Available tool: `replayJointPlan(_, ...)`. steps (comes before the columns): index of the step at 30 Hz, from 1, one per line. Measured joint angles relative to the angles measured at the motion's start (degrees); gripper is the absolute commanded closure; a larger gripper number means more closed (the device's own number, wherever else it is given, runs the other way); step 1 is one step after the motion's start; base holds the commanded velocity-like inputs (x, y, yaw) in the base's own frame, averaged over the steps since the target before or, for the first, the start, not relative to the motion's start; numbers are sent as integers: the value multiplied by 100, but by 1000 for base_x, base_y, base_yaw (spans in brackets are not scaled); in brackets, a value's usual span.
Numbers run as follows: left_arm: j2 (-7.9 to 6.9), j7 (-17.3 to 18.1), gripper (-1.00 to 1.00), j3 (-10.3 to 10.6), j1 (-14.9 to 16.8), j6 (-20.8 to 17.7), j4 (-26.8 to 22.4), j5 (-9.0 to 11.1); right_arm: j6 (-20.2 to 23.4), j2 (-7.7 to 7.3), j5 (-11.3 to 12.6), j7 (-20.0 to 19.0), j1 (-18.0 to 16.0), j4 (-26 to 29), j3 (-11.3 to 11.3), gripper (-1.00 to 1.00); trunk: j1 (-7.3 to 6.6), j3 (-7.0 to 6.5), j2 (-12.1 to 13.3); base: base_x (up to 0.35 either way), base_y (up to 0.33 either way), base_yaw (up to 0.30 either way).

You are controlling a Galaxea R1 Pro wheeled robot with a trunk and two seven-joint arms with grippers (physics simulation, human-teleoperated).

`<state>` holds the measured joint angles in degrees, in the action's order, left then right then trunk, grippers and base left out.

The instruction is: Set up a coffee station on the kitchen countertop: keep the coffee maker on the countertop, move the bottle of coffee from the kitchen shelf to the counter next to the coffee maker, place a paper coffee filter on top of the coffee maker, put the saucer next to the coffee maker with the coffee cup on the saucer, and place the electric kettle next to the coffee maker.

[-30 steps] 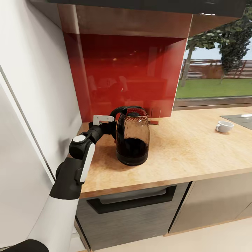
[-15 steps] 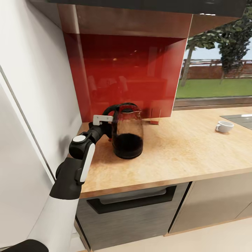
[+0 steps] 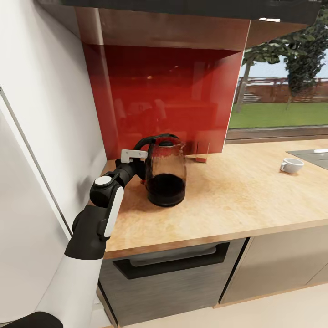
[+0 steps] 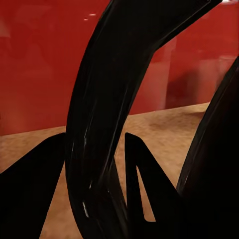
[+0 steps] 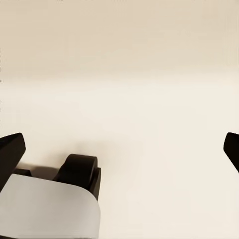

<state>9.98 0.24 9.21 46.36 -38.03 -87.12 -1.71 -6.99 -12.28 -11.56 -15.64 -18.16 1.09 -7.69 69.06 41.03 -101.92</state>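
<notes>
Against the red backsplash (image 3: 159, 95), the left gripper (image 3: 142, 168) clamps the electric kettle (image 3: 165, 175) by its handle, apparently ready for carrying along the kitchen countertop (image 3: 237, 191) toward the coffee maker, while the right gripper (image 5: 119, 149) hangs wide.

The left arm (image 3: 98, 214) is built of glossy black segments alternating with white shells: a broad white tube at the lowest visible part, a black tapered collar above it, then a black link with a rounded white side panel. A white circular cap (image 3: 103, 180) marks the joint. The forearm beyond is slim and black, ending at a flat pale grey bracket (image 3: 133, 155) with small dark screw holes. In the right wrist view, black finger tips (image 5: 12, 146) frame a white curved cover (image 5: 47, 206) and a black rounded part (image 5: 78, 170).
</notes>
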Motion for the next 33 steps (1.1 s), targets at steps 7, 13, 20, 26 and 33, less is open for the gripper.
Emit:
replayJointPlan(7,0,-2,100,3,0,0,0,2,2,0,0,0,0,0,0,-100,-154,-126,281,0,0,0)
replayJointPlan(13,0,-6,100,3,0,0,0,2,3,-1,0,0,0,0,0,-100,-286,-233,522,0,0,0)
replayJointPlan(20,0,-8,100,2,0,0,0,2,6,-1,7,-1,0,4,-6,-100,-439,-359,802,0,0,0)
replayJointPlan(26,0,-8,100,1,-1,0,-5,3,6,-1,8,-3,0,7,-3,-100,-484,-395,884,0,0,0)
replayJointPlan(33,0,-1,100,0,0,0,-8,3,7,7,9,-8,0,6,0,-100,-484,-395,884,0,0,0)
